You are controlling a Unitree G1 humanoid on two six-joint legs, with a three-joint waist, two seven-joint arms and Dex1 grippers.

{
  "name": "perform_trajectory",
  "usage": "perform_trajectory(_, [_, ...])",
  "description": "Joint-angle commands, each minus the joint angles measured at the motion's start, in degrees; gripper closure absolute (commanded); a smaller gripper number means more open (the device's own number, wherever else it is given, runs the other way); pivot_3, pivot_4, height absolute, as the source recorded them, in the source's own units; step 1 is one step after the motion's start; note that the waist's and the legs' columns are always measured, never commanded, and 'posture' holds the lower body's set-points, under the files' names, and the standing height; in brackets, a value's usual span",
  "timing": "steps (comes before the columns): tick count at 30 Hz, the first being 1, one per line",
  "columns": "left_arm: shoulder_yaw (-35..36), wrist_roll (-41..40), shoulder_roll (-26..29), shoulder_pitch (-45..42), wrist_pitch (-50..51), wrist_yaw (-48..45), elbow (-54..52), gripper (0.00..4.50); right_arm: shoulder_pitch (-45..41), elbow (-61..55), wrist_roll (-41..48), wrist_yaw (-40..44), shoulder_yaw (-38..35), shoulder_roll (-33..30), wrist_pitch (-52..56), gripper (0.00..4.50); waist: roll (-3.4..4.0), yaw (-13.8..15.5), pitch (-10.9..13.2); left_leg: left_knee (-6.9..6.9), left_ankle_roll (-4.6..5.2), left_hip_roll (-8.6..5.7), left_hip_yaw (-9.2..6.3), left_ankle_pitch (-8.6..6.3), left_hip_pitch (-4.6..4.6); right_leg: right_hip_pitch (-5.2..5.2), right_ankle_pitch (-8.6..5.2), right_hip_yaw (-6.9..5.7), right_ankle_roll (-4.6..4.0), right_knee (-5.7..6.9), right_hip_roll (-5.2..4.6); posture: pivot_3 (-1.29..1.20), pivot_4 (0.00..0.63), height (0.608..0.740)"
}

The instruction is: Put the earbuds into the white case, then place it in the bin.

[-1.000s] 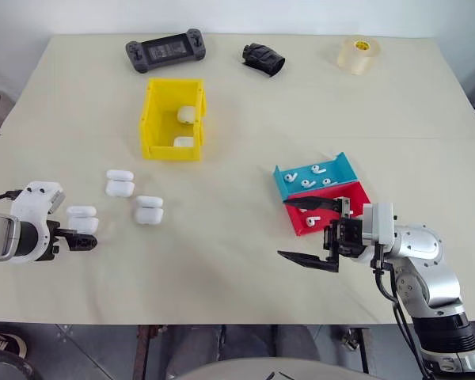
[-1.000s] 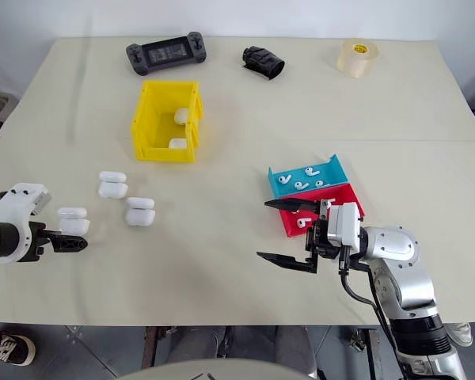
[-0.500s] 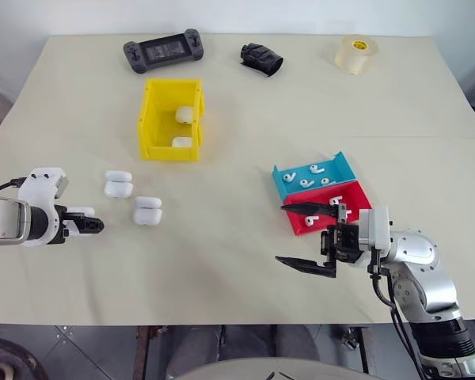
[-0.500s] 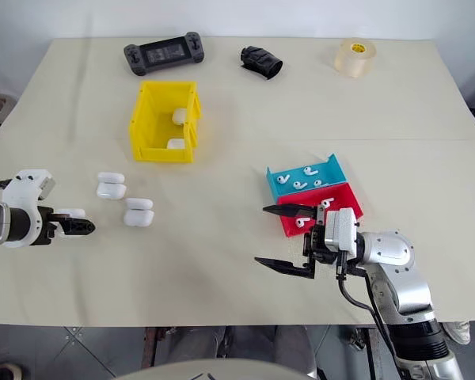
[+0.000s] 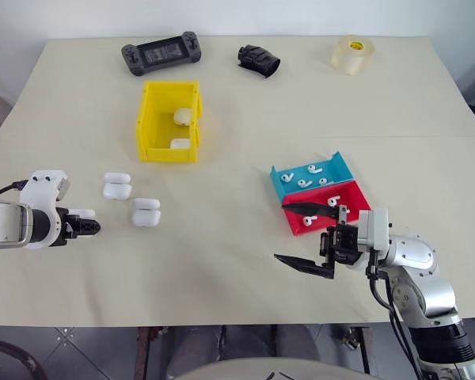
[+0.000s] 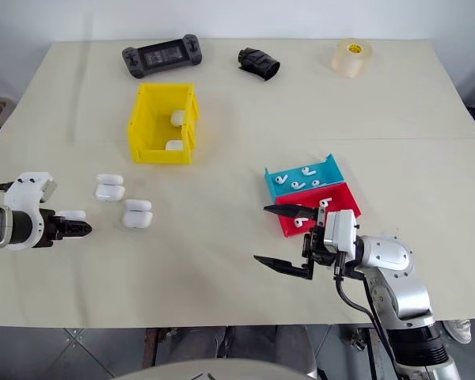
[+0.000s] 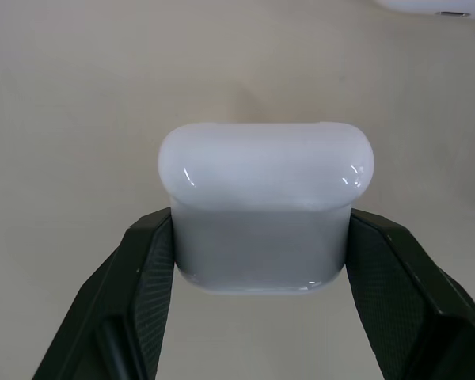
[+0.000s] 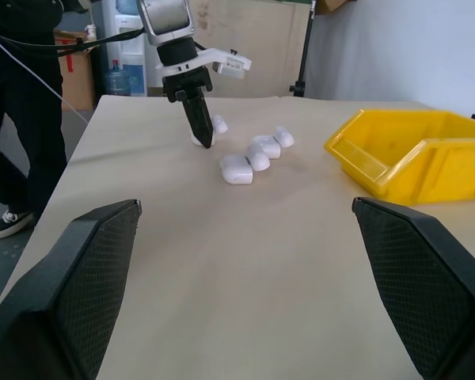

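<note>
Since a second ago your left gripper [image 7: 261,261] has closed: its fingers stood apart by the nearest white case [image 7: 265,206] then, and now they pinch that case by its two sides, lid end showing past the fingertips. On the table [image 5: 237,103] that grip sits at about 9 o'clock, near the left edge. Two more cases lie just beside it toward the centre: one [image 5: 116,185] at roughly 2 o'clock from the gripper, another [image 5: 146,212] a little further in. You'll find the yellow bin [image 5: 169,120] beyond them, toward 11 o'clock on the table, open side up, with two white cases already lying inside against its right wall. Your right gripper [image 5: 310,237] has not shifted; it hangs at about 5 o'clock with its fingers spread wide and nothing between them, pointing toward the left side of the table. Just behind it sit the red tray [image 5: 356,198] and the blue tray [image 5: 344,166], touching along one long edge. Earbuds [image 5: 305,183] lie loose in both trays, several in the blue, a couple in the red. Along the far edge, at 12 o'clock, are a black game controller [image 5: 161,54], a crumpled black object [image 5: 258,60] and a roll of tape [image 5: 352,54], all well apart from your grippers.
</note>
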Motion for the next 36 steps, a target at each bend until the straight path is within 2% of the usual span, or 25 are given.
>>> perform_trajectory(1, [2.9,1.2,-0.8,2.0,0.7,-0.6,-2.5,1.69,-0.4,-2.2,0.5,0.0,-1.0,-0.4,-0.9,0.00,0.00,0.0,0.0,0.00,0.00,0.00,0.02,0.00,0.02,-0.01,0.00,0.00,0.00,-0.01,0.00,0.00,0.150,0.740])
perform_trajectory(3, [5.5,2.6,-1.4,2.6,0.1,-2.8,-5.3,1.69,-0.5,-2.3,0.5,0.1,-1.2,-0.7,-0.8,0.00,0.00,0.0,0.0,0.00,0.00,0.00,0.03,0.00,0.02,-0.02,0.00,0.01,0.00,0.00,-0.01,0.00,0.150,0.740])
perform_trajectory(7, [14.9,0.6,-2.8,7.9,-6.7,-14.3,-13.0,1.69,-0.9,-2.8,1.3,0.0,-2.0,-1.6,0.0,0.00,-0.03,0.1,0.0,-0.02,0.01,0.00,0.04,-0.01,0.01,0.00,0.00,0.00,0.00,-0.10,-0.01,0.00,0.150,0.740])
perform_trajectory(11, [28.3,2.7,-4.8,21.8,-21.9,-36.9,-25.1,1.69,-0.8,-2.9,1.5,-0.4,-2.9,-2.4,0.5,0.00,-0.03,-0.1,0.0,-0.12,0.02,0.06,0.22,-0.03,0.00,0.05,0.00,-0.10,0.00,-0.53,-0.04,0.00,0.150,0.740])
perform_trajectory(13, [34.3,3.3,-11.0,25.4,-33.4,-46.8,-29.1,1.69,-0.7,-2.9,1.5,-0.8,-3.5,-2.8,0.8,0.00,0.04,0.1,0.1,-0.17,0.02,0.13,0.27,-0.03,0.00,0.11,0.00,-0.16,-0.01,-0.93,-0.03,0.00,0.150,0.740])
perform_trajectory(15, [37.0,5.0,-15.8,26.6,-41.8,-50.8,-30.9,1.69,-0.7,-3.0,1.8,-1.2,-4.1,-3.2,1.2,0.00,0.08,0.2,0.1,-0.22,0.02,0.16,0.42,-0.03,0.00,0.21,0.00,-0.26,-0.01,-1.14,-0.06,0.00,0.150,0.740])
perform_trajectory(17, [30.9,8.3,-18.1,25.4,-48.7,-56.1,-31.3,1.69,-0.9,-2.8,1.6,-1.8,-5.3,-3.8,1.5,0.00,0.07,0.6,0.1,-0.17,0.00,0.24,0.47,-0.05,0.00,0.41,0.00,-0.41,-0.01,-1.38,-0.04,0.00,0.150,0.740])
perform_trajectory(21, [14.9,18.7,-25.6,20.6,-63.5,-60.6,-30.7,1.69,-0.6,-1.6,0.8,-2.7,-8.4,-5.9,1.6,0.00,0.15,2.7,0.1,0.06,0.08,0.17,0.42,-0.08,0.03,1.00,0.00,-0.46,-0.01,-2.05,-0.05,0.00,0.150,0.740])
perform_trajectory(24, [4.6,25.7,-33.0,18.1,-75.8,-65.5,-27.6,1.69,1.3,-0.9,0.6,-2.7,-11.7,-8.0,1.3,0.00,0.11,3.1,0.1,0.16,0.26,0.10,0.52,-0.16,0.02,1.02,0.07,-0.45,-0.10,-1.98,-0.07,0.00,0.150,0.740])
perform_trajectory(26, [-1.0,29.0,-36.2,17.0,-80.3,-67.6,-24.8,1.69,3.5,-1.0,0.9,-2.4,-14.3,-9.2,1.1,0.00,0.09,3.2,0.0,0.18,0.33,0.08,0.53,-0.21,0.02,0.98,0.12,-0.47,-0.13,-1.96,-0.07,0.00,0.150,0.740])
perform_trajectory(29, [-6.5,31.2,-41.4,14.0,-88.5,-72.4,-18.5,1.69,7.4,-0.6,0.8,-2.0,-18.6,-11.0,0.3,0.00,0.08,3.1,0.0,0.17,0.39,0.08,0.62,-0.24,0.01,1.01,0.18,-0.62,-0.09,-1.89,-0.11,0.00,0.150,0.740])
perform_trajectory(32, [-11.7,35.3,-43.2,11.6,-97.3,-79.5,-9.8,1.69,12.1,0.2,0.9,-0.9,-23.8,-12.5,-0.6,0.00,0.06,3.1,0.0,0.24,0.40,0.13,0.78,-0.24,-0.02,1.03,0.20,-0.95,-0.06,-1.95,-0.19,0.00,0.150,0.740])
perform_trajectory(36, [-16.1,39.4,-43.9,9.4,-101.8,-80.9,-3.6,1.69,17.5,3.1,0.9,2.1,-30.8,-14.5,-2.6,0.00,0.06,3.1,0.1,0.23,0.40,0.22,0.96,-0.24,-0.01,1.03,0.21,-1.15,-0.04,-2.00,-0.22,0.00,0.150,0.740])
